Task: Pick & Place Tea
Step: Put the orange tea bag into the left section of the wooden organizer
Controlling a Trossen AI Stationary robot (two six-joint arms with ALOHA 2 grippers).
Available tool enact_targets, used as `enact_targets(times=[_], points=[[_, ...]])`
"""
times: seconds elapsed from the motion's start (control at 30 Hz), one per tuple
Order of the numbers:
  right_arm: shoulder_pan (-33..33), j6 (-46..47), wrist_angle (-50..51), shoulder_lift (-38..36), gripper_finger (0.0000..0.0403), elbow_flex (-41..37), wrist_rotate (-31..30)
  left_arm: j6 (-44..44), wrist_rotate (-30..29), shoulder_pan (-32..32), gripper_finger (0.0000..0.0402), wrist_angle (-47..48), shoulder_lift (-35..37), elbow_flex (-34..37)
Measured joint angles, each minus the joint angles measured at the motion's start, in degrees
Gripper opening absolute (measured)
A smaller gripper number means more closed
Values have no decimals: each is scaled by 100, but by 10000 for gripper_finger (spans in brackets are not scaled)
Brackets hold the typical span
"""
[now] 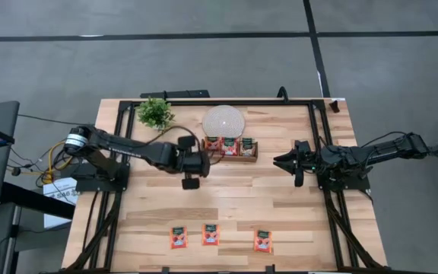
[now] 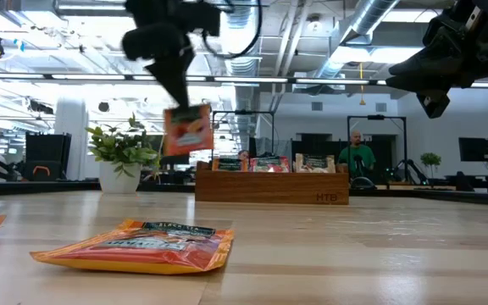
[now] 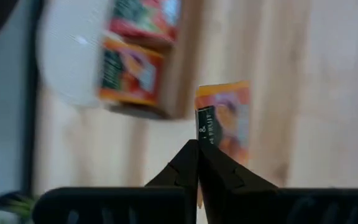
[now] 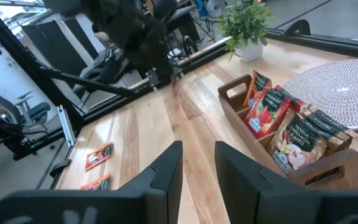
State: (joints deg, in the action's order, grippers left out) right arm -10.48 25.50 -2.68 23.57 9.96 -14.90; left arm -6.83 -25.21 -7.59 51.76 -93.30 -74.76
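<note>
My left gripper (image 1: 192,164) hangs over the table's middle, just left of the wooden tea box (image 1: 230,147), shut on an orange tea packet (image 2: 186,129). The box stands on its flat base and holds more than three upright packets (image 4: 289,129). Three more orange packets (image 1: 178,237) (image 1: 211,234) (image 1: 262,241) lie flat near the table's near edge; one of them fills the low view's foreground (image 2: 138,247). My right gripper (image 1: 290,161) waits open in the air to the right of the box, touching nothing. My left gripper pinches the orange packet between its two fingers (image 3: 188,163) at the packet's upper edge (image 2: 179,110), coming from above and pointing down. The packet hangs below the fingers, slightly tilted, lifted clear of the table.
A round white mat (image 1: 223,122) lies behind the box and a small potted plant (image 1: 156,113) stands at the far left. A black frame (image 1: 226,100) runs along the table's far edge and sides. Bare wood lies between the box and the near packets. People show beyond the table (image 2: 358,157).
</note>
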Motion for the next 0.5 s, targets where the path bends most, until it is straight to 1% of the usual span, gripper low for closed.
enact_targets(times=[0.17,0.4,0.5], points=[[0,0,1,1,86,0,0,856,-247,353,0,-19,9,-446],[0,0,2,0,86,0,0,1905,-334,965,0,-427,-33,-479],[0,0,2,0,86,-1,0,2164,-294,1122,0,-666,-98,-479]])
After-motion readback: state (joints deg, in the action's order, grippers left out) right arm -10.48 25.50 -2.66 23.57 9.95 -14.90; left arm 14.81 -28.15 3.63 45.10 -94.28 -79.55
